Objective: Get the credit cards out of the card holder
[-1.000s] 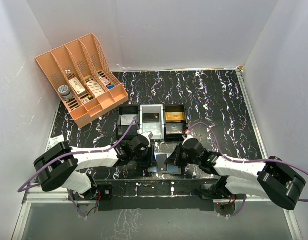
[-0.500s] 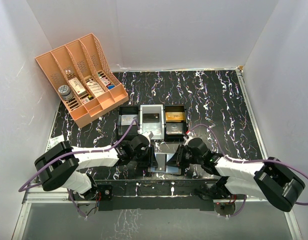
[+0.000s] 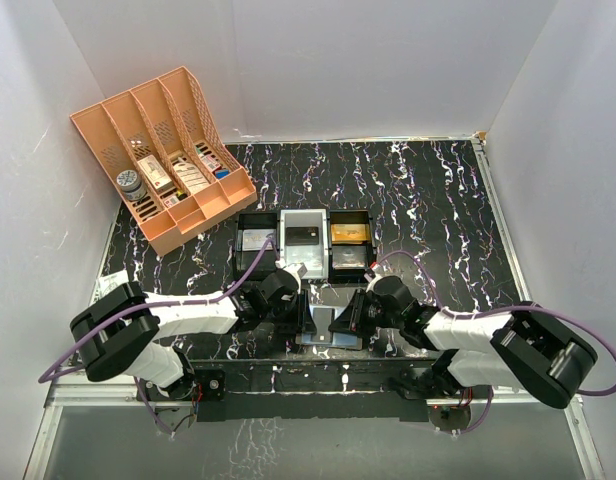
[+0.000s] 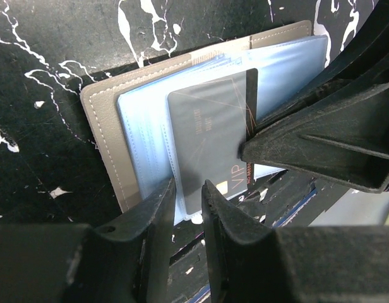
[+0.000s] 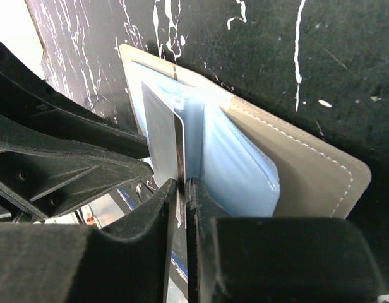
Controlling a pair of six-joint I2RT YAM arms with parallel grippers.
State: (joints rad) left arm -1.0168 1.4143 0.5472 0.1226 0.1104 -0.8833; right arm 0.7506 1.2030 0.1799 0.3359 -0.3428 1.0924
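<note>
Shows the card holder [image 4: 103,126] lying open at the near edge of the black marbled table [image 3: 438,200], between the two arms. Shows the right gripper [image 5: 180,186] clenched almost fully on one edge of a dark grey card [image 4: 207,145] marked VIP, partly drawn out of a pale-blue sleeve. Shows the left gripper [image 4: 188,192] narrowly parted, pinching the lower edge of the card holder at that same sleeve. Places a gold-orange card [image 3: 350,232] in the right-hand black tray [image 3: 350,214], beyond the holder.
</note>
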